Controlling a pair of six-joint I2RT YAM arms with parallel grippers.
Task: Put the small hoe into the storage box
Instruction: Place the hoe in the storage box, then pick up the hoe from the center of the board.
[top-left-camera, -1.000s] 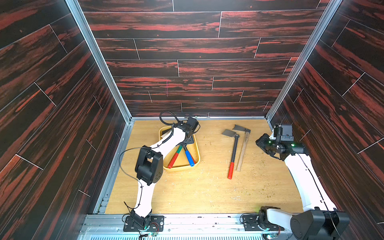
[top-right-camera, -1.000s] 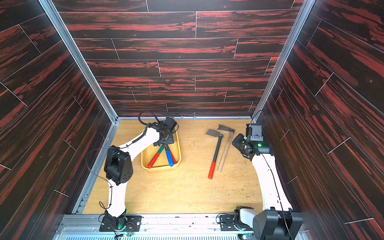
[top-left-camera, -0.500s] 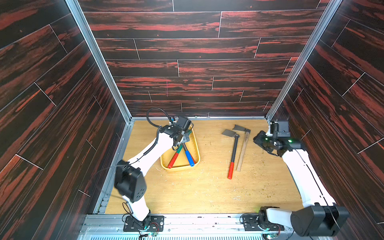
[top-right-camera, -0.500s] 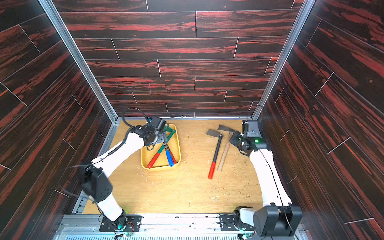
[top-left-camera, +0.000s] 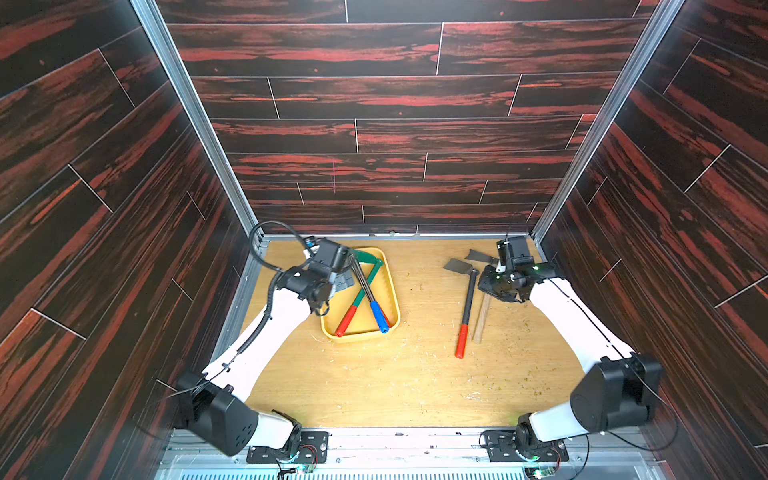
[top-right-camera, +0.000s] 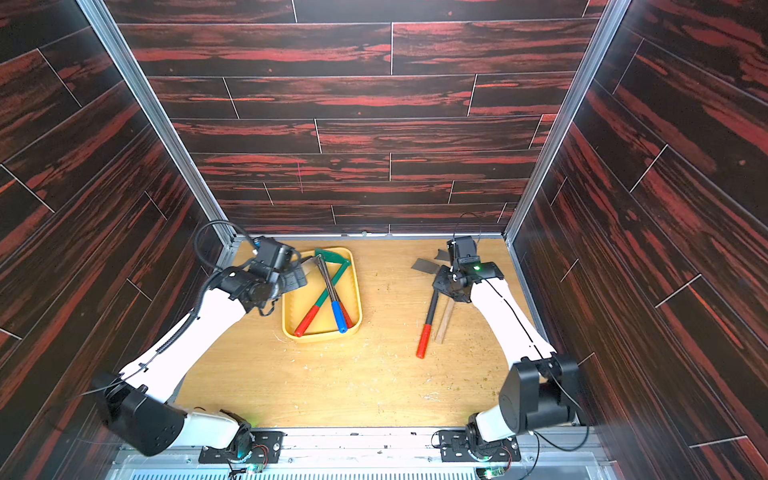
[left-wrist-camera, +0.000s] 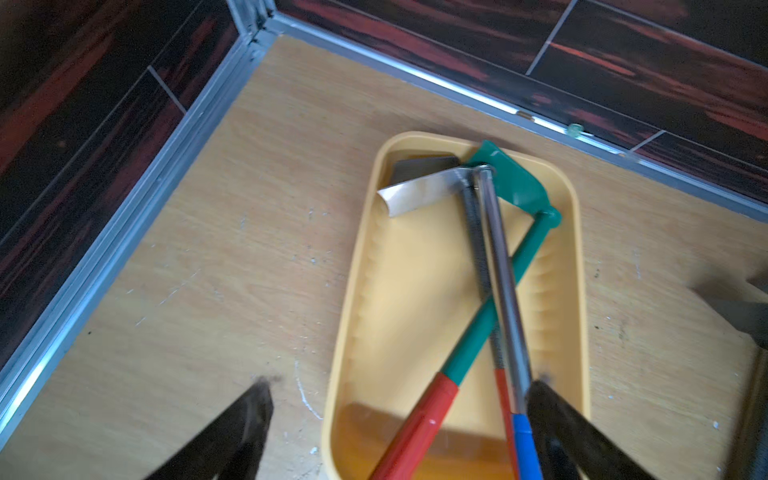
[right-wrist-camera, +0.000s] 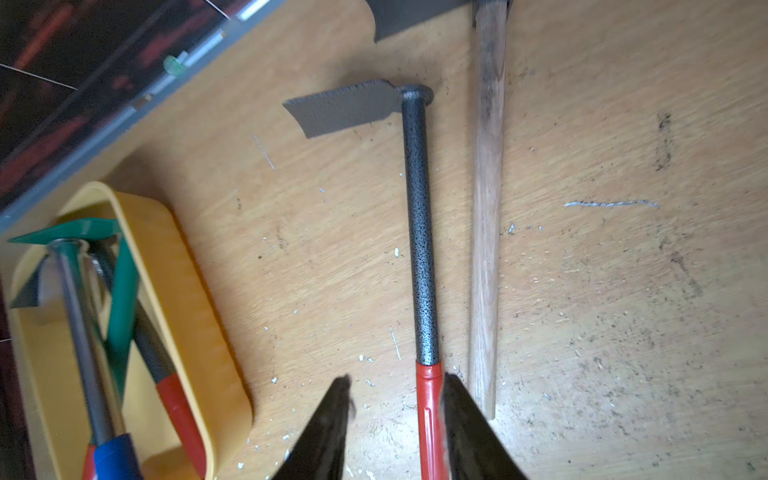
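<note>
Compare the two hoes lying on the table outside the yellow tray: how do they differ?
The metal hoe has a speckled grey shaft ending in a red grip; the wooden hoe has a bare wooden handle. The metal hoe lies nearer the yellow tray than the wooden hoe. Both lie flat, nearly parallel.
</note>
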